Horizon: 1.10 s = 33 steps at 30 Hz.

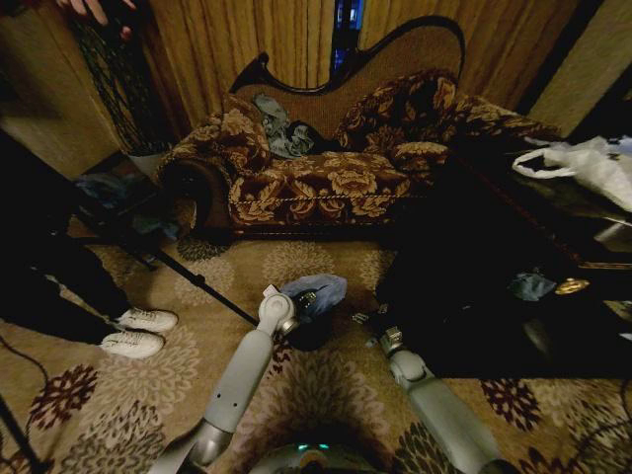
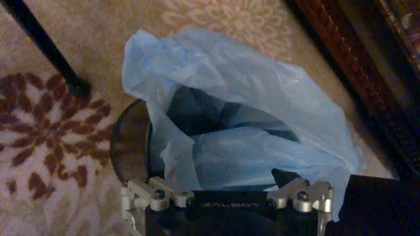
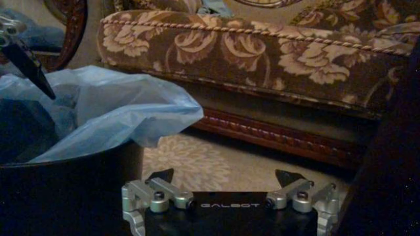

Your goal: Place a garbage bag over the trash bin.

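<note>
Garbage bag point(image 2: 256, 113), light blue film, sits bunched in and over the trash bin point(image 1: 308, 334) on the patterned carpet point(image 1: 326, 395), just in front of the robot btwn its 2 arms. Left wrist view: bag mouth partly open, dark bin interior showing thru it, film heaped toward 1 side; bin rim bare on the other side, so bag isn't seated all round yet.

Left pincer point(image 2: 226, 189) hangs right over the bin w/ fingers spread, nothing btwn them; film lies just beside it, contact unclear. Right pincer point(image 3: 226, 179) is low beside the bin's outer wall on the right side, also spread wide and empty.

Judgement: step in hand is spreading the mouth and folding it over the rim. To do it well: pinch only 1 layer of film near the edge, pull outward and down over the bare part of the rim, keep the bin from tipping w/ the other arm. Film is thin and slippery, likely to slide back in or tear if yanked.

Room: dim, floral sofa point(image 1: 326, 178) just behind the bin, clothes on it, wood-panel wall. White plastic bag point(image 1: 592, 163) on a dark counter point(image 1: 553, 227) at right. Person's white sneakers point(image 1: 138, 331) at left, well apart from the bin.
</note>
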Motion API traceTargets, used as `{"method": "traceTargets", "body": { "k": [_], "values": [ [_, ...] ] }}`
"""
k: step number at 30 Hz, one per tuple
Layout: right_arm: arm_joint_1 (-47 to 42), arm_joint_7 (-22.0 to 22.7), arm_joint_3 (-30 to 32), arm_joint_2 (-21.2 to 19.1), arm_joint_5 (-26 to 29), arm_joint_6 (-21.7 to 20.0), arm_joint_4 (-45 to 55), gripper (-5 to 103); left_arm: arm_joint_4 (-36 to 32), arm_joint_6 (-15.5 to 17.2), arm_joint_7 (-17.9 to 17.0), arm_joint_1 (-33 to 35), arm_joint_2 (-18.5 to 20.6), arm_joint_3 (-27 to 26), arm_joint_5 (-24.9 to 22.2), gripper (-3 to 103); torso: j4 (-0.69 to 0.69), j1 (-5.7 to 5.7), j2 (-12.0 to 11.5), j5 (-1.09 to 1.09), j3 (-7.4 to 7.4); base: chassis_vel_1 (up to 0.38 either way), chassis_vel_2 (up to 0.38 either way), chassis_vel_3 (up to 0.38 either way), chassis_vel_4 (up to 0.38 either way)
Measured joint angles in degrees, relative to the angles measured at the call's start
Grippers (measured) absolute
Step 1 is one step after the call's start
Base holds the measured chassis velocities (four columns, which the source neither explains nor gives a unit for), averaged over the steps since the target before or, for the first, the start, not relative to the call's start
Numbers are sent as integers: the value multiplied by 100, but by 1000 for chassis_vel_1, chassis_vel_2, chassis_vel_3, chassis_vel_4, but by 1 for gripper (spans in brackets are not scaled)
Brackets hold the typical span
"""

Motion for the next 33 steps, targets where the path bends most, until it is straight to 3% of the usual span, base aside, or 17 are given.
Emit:
{"method": "traceTargets", "body": {
  "k": [5, 9, 15, 17, 20, 21, 27, 28, 31, 33],
  "values": [
    [108, 2, -111, 35, -2, 1, -149, 100, 105, -151, -146, -49, -56, 1, -75, 101, -1, -1, 2, 1, -1, 0, 0, 0, 0],
    [189, 2, -157, 97, -21, 37, -294, 100, 184, -253, -300, -76, -81, 14, -123, 89, -1, 0, 1, -1, 0, 0, 0, 0, 0],
    [537, 22, -337, 232, -34, 68, -557, 100, 296, -322, -353, -141, -28, 37, -168, 62, -1, 0, 1, -1, 0, 0, 0, 0, 0],
    [611, 34, -372, 262, -39, 79, -611, 100, 318, -330, -352, -154, -13, 37, -169, 62, 0, 0, 1, -1, 0, 0, 0, 0, 0],
    [783, 83, -470, 331, -36, 88, -704, 100, 370, -351, -333, -196, 22, 38, -170, 45, 1, 0, 1, -1, 0, 0, 0, 0, 0],
    [783, 83, -470, 331, -36, 88, -704, 100, 370, -351, -333, -196, 22, 38, -170, 45, 1, 0, 1, -1, 0, 0, 0, 0, 0],
    [914, 121, -610, 364, -29, 84, -774, 100, 488, -400, -245, -252, 47, 36, -166, 19, 0, 0, 1, 0, 0, 0, 0, 0, 0],
    [921, 126, -621, 360, -26, 83, -774, 100, 497, -407, -235, -255, 51, 35, -165, 19, 0, 0, 1, 0, 0, 0, 0, 0, 0],
    [948, 146, -655, 344, -22, 74, -769, 100, 514, -424, -217, -264, 52, 32, -171, 4, 0, 0, 1, 0, 0, 0, 0, 0, 0],
    [948, 157, -664, 339, -22, 67, -760, 100, 516, -431, -217, -265, 51, 32, -178, 2, 0, 0, 1, -1, 0, 0, 0, 0, 0]
  ]
}}
